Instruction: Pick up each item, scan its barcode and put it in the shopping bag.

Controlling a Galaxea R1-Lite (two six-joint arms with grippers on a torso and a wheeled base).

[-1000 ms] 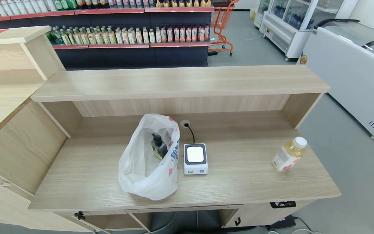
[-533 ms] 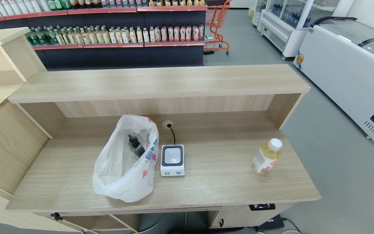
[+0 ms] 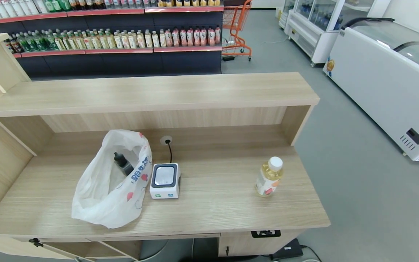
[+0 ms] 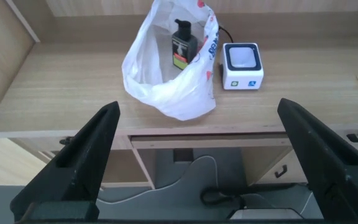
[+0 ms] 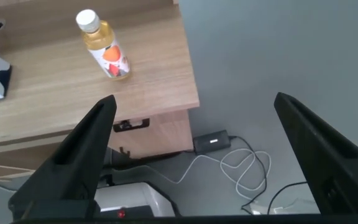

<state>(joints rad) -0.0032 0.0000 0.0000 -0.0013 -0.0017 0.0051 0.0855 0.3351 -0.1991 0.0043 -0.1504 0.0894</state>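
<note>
Pale wooden counter (image 3: 213,203) carries a white square barcode scanner (image 3: 165,181). Just left of the scanner slumps a white plastic shopping bag (image 3: 109,189) holding a black pump bottle (image 3: 123,163). Well right of the scanner, a clear plastic bottle of yellow drink (image 3: 268,177) stands upright. The left gripper (image 4: 199,109) and right gripper (image 5: 194,101) hang nearer than the scanner, fingers spread wide, empty.

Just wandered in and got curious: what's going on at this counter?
A two-armed robot is working a shop checkout. Nothing is held right now: the left gripper and right gripper both hang open, back from the counter. A dark pump bottle already sits in the shopping bag beside the scanner. A yellow drink bottle stands upright near the counter's right end, not yet picked up.
</note>
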